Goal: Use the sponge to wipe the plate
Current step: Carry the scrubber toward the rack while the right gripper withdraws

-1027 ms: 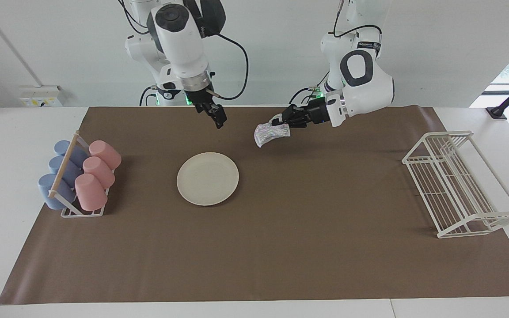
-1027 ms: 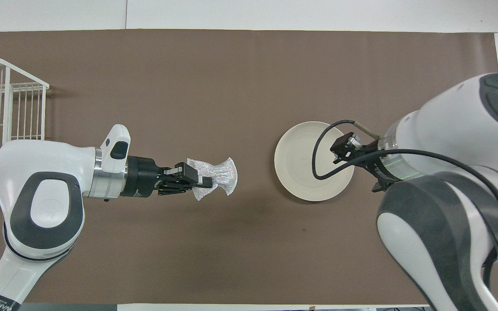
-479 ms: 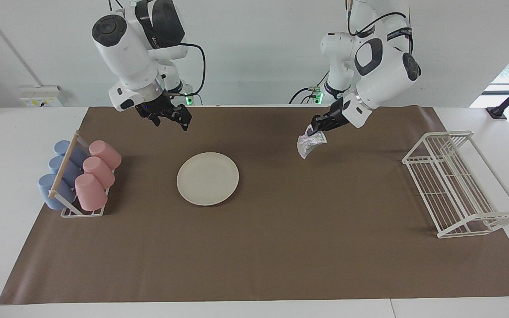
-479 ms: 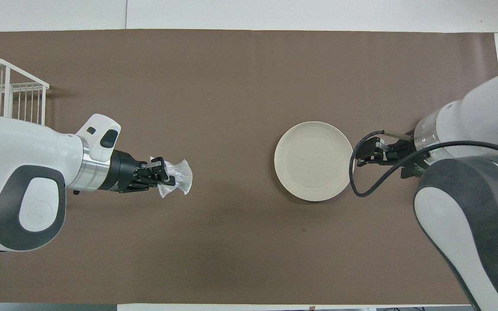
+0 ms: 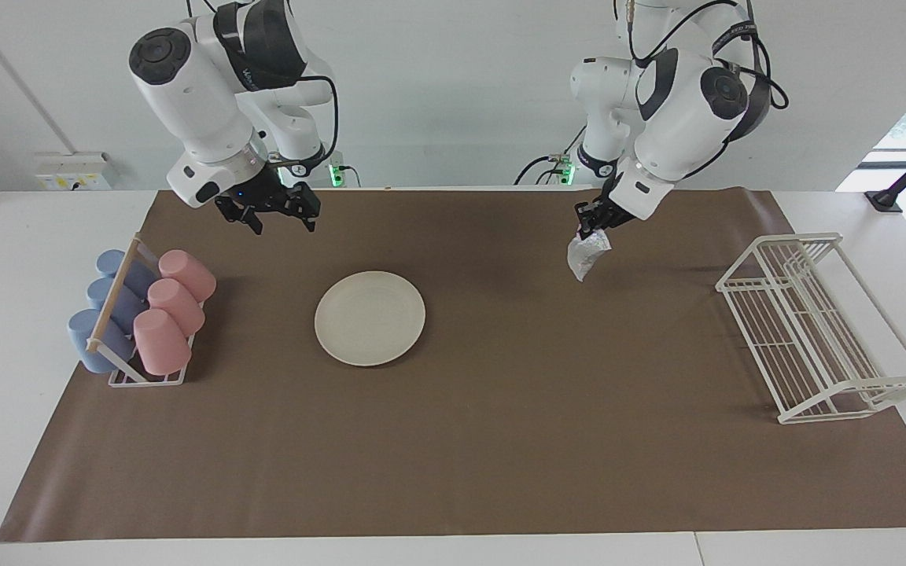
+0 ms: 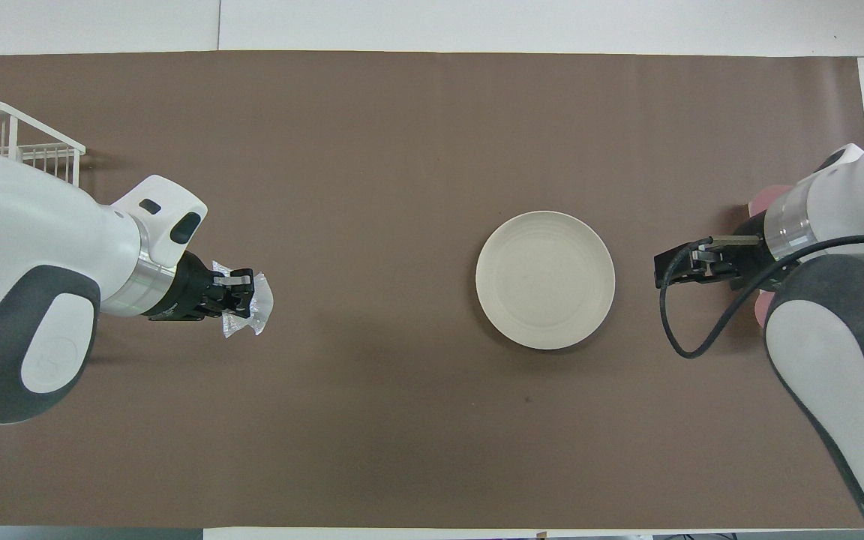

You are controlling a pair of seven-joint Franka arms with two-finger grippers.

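Flanking plate (image 5: 370,317): cup rack (image 5: 138,314), wire rack (image 5: 819,326)

A brown paper mat (image 5: 500,440) covers most of the white table (image 5: 20,236). At the right arm's end there's a little cup rack (image 5: 119,369) with a wooden bar on top, holding three pink cups (image 5: 174,306) and three blue cups (image 5: 107,310), all lying tipped over in two rows. At the left arm's end sits a white wire rack (image 5: 815,330), sort of a tilted basket shape, partly on the mat. A white wall socket box (image 5: 71,171) is at the table's edge by the wall.
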